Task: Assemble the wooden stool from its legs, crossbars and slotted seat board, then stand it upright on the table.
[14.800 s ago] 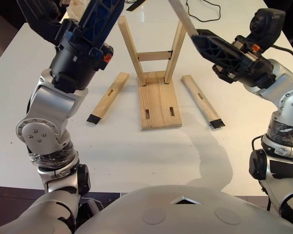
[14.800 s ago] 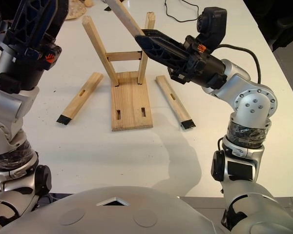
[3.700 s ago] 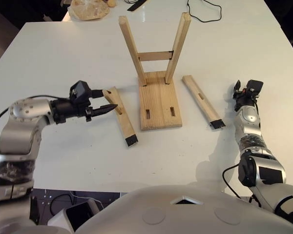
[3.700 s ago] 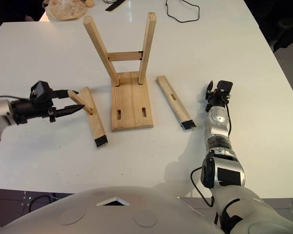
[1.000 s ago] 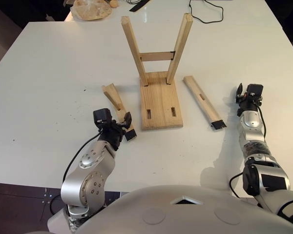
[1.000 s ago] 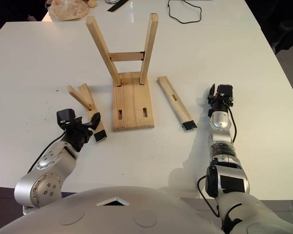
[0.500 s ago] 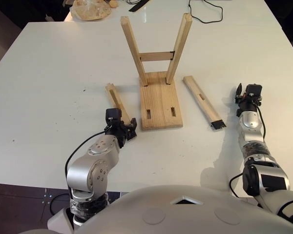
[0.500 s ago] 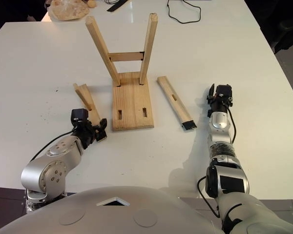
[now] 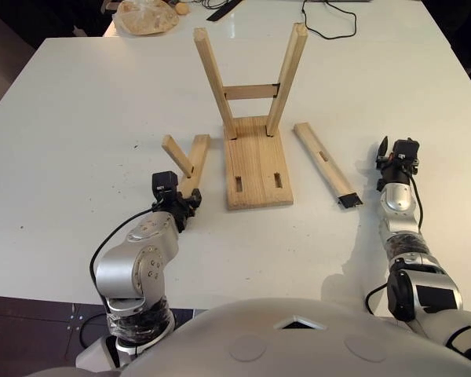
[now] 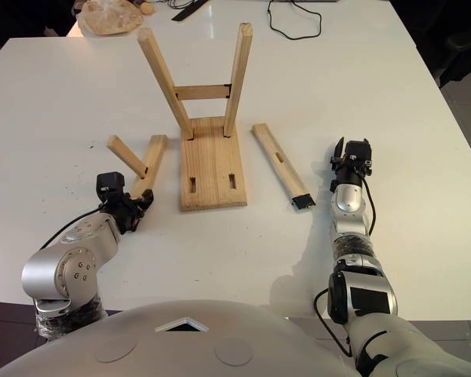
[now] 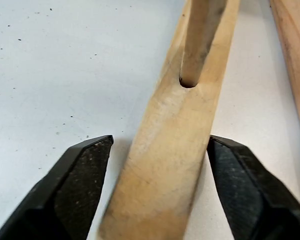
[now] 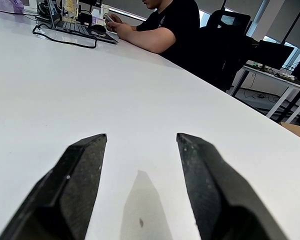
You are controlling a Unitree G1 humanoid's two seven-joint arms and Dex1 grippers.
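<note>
Seat board flat, two legs slotted

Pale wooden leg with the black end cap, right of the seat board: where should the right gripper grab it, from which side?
Likely from above, using the open right gripper beside it. The pale wooden leg lies flat, so close across its narrow width, between the slot and the black end cap, leaving the slot free.

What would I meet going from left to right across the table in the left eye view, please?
Loose leg with a crossbar stuck in it → seat board → second loose leg → right gripper.
</note>
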